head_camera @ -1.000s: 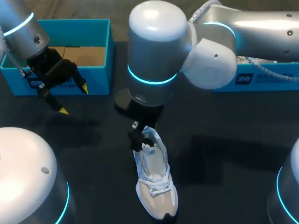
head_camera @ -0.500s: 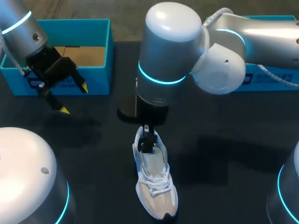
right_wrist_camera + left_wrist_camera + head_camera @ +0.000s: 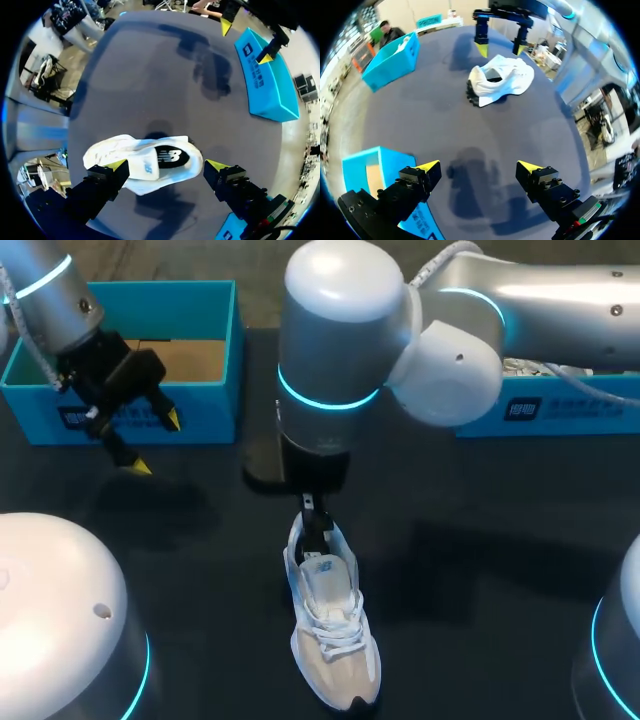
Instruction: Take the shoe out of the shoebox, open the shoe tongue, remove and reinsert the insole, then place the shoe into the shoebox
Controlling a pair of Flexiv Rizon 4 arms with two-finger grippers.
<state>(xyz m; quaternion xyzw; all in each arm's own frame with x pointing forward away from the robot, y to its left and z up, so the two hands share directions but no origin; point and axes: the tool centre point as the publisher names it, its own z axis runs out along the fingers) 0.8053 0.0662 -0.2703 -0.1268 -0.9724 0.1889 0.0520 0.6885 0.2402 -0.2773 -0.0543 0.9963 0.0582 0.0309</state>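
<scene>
- My right pincer (image 3: 167, 164) has swung back left over the heel of the shoe (image 3: 330, 630), wide open, gripping nothing.
- The shoe lies lower middle on the worktop (image 3: 480, 570), out of the shoebox (image 3: 225, 390) at upper left.
- My left pincer (image 3: 155, 443), open and empty, has edged sideways; I judge the tongue comes next.
</scene>
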